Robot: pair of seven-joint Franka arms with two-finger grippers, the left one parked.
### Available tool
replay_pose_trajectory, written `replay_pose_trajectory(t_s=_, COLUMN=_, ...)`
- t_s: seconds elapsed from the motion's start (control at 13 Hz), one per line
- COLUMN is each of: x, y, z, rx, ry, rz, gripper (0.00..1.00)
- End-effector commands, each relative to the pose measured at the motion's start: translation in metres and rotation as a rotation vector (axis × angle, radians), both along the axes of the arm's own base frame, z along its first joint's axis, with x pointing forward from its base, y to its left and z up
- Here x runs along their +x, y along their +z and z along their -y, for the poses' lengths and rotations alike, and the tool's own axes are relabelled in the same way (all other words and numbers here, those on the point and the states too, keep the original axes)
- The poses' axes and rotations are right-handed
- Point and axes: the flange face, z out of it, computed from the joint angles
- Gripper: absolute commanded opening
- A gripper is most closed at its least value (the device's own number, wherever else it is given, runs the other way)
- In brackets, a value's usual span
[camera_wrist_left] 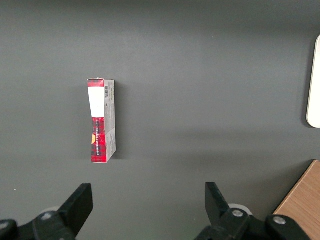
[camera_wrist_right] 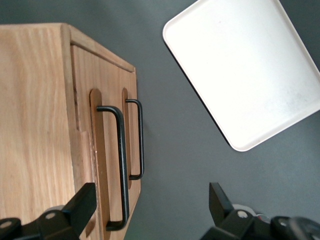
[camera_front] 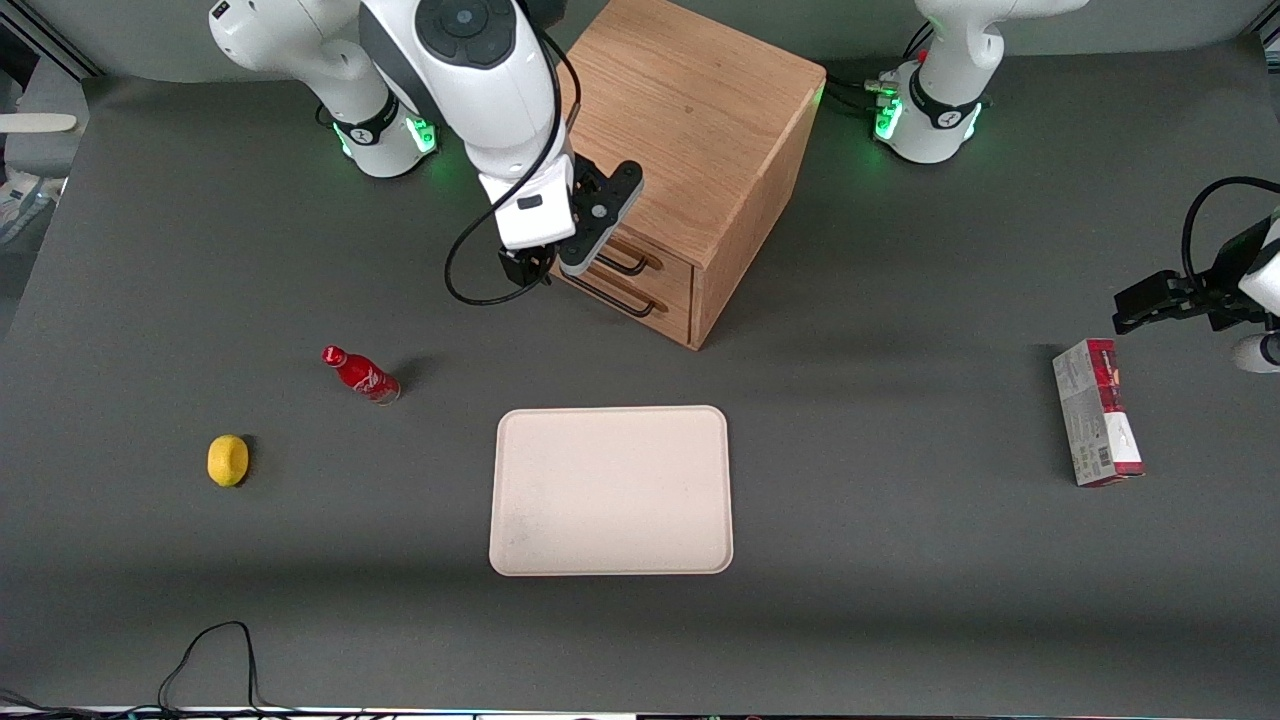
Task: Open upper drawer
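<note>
The wooden cabinet [camera_front: 690, 110] stands toward the back of the table, its two drawer fronts turned toward the working arm's end. The upper drawer [camera_front: 668, 258] is shut, with its long dark bar handle [camera_front: 625, 262] above the lower drawer's handle [camera_front: 620, 297]. My gripper [camera_front: 562, 262] hangs just in front of the upper drawer, open and empty. In the right wrist view the gripper [camera_wrist_right: 150, 200] straddles the end of the upper drawer's handle [camera_wrist_right: 120, 165] without touching it. One finger [camera_wrist_right: 80, 202] is over the upper drawer's front [camera_wrist_right: 100, 150]. The lower handle [camera_wrist_right: 139, 140] lies beside it.
A cream tray [camera_front: 610, 490] lies nearer the front camera than the cabinet; it also shows in the right wrist view [camera_wrist_right: 245, 70]. A red bottle [camera_front: 360, 373] and a lemon [camera_front: 228, 460] lie toward the working arm's end. A red-and-white box [camera_front: 1097, 425] lies toward the parked arm's end.
</note>
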Motion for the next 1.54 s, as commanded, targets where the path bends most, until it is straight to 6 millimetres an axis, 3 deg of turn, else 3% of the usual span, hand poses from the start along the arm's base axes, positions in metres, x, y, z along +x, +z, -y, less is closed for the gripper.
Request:
replay_pose_trajectory(t_s=0.0, x=0.003, y=0.008, z=0.006, rx=0.045, ry=0.065, rz=-0.037, gripper=1.0)
replay_pose_trajectory(t_s=0.31, x=0.01, y=-0.003, z=0.014, rx=0.095, ry=0.062, rz=-0.09, gripper=1.0)
replay_pose_trajectory(t_s=0.92, x=0.001, y=-0.063, z=0.01, rx=0.078, ry=0.062, rz=-0.086, gripper=1.0)
replay_pose_trajectory(t_s=1.46, x=-0.005, y=-0.091, z=0.005, rx=0.072, ry=0.067, rz=-0.085, gripper=1.0)
